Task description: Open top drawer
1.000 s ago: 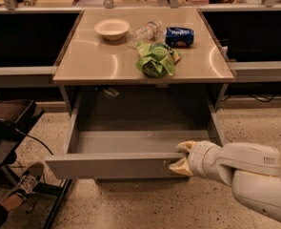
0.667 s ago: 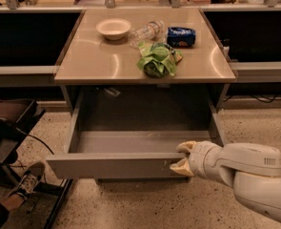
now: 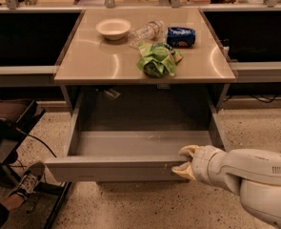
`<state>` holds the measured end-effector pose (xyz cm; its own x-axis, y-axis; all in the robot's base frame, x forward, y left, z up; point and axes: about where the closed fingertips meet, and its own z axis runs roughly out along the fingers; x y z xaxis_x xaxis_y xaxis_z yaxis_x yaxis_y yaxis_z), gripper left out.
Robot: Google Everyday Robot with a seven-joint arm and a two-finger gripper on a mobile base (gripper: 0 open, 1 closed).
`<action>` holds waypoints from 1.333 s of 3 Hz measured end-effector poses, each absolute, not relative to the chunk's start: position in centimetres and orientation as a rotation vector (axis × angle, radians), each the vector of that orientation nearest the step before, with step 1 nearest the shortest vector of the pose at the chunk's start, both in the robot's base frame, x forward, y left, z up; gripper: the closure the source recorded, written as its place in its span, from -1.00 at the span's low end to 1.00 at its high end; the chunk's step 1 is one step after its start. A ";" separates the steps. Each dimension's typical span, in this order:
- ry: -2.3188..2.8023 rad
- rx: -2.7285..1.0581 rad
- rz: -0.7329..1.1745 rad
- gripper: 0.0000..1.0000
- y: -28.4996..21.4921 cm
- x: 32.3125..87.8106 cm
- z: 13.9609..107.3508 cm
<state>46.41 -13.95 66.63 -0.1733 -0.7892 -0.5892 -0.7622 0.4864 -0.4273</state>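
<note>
In the camera view, the top drawer stands pulled well out from under the beige table top, filling the lower middle of the frame. Its grey front panel runs across the bottom, and its flat grey tray is open to view, with a few pale marks right of centre.

The gripper is at the lower right, at the right end of the drawer's front panel, on a bulky white arm that enters from the bottom right corner. Its two pale yellow fingers straddle the top rim of the front panel, one on the tray side and one on the outer face, pinching the rim between them.

On the table top, in the upper middle of the frame, sit a cream bowl, a clear plastic bottle lying on its side just right of it, a blue can further right, and a crumpled green bag nearer the front edge.

At the lower left, a shoe rests on the speckled floor beside a dark cart.
</note>
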 end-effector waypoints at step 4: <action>1.943 -1.293 -0.051 1.00 -14.8 44.0 67.1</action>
<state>43.95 -14.80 67.07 -0.1725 -0.7954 -0.5810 -0.7638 0.4805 -0.4310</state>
